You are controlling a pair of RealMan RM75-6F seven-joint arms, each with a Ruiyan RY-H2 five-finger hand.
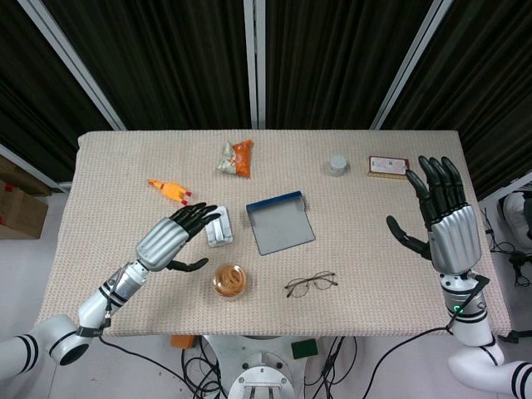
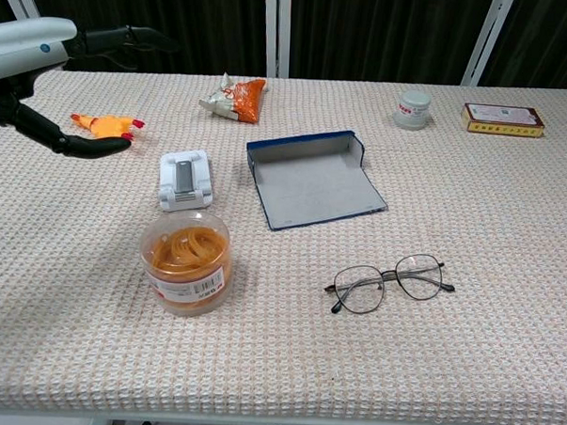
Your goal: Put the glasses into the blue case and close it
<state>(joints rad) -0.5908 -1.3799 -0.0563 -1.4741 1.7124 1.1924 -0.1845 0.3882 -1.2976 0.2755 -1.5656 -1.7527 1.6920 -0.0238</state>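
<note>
Glasses (image 2: 390,282) lying folded on tabletop (image 1: 374,266) near open blue case (image 2: 310,178), left hand (image 1: 172,238) and right hand (image 1: 440,216) raised, fingers apart, holding nothing.

My right hand (image 1: 445,218) falls outside the chest view entirely. That view's left edge crops my left hand (image 2: 55,52). Print on the flat box (image 1: 388,166) is too small to read.
</note>
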